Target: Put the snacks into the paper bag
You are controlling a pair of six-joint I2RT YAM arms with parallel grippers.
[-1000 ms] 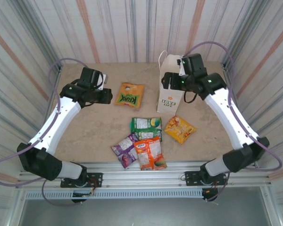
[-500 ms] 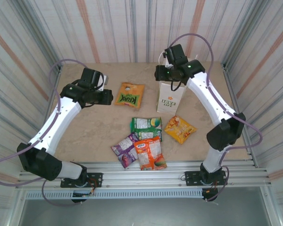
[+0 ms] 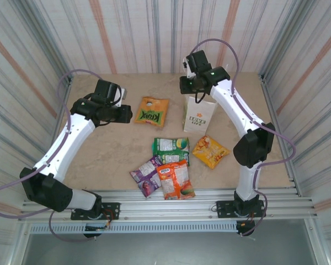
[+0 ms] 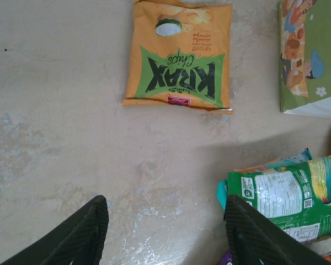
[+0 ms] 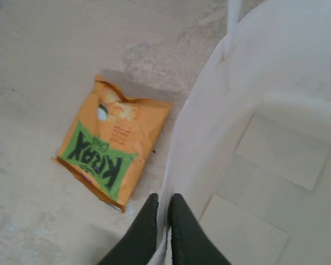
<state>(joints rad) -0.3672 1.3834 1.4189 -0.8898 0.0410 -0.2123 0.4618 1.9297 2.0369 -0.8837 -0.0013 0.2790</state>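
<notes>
Right wrist view: we see the right end effector pinching the rim of the white paper bag, fingers pressed together on the paper.
We mark the bag upright at the back of the tabletop. Left end effector is spread, holding nothing, above bare tabletop near the orange Krax chips packet, which lies flat left of the bag. Green packet, yellow packet, purple packet and orange-red packet lie in front of the bag, orange-red overlapping purple.
</notes>
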